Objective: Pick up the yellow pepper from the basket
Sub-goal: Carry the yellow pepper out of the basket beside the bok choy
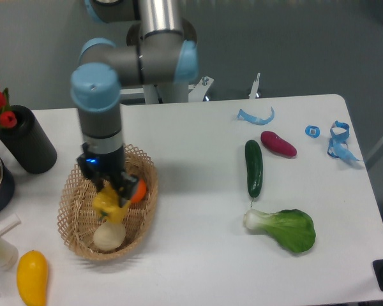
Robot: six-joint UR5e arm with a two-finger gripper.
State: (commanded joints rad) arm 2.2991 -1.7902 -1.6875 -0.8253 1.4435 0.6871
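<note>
Sitting in view: one basket (71, 210) holding one orange fruit (138, 190) and one pale round fruit (108, 236), one yellow pepper held above it by the gripper; lying on the table (198, 255): one smooth yellow fruit (32, 276), one cucumber (253, 168), one purple vegetable (278, 143), one leafy green (284, 228).

bright yellow pepper (108, 204), tan woven basket (73, 217), dark green cucumber (253, 167)
</note>
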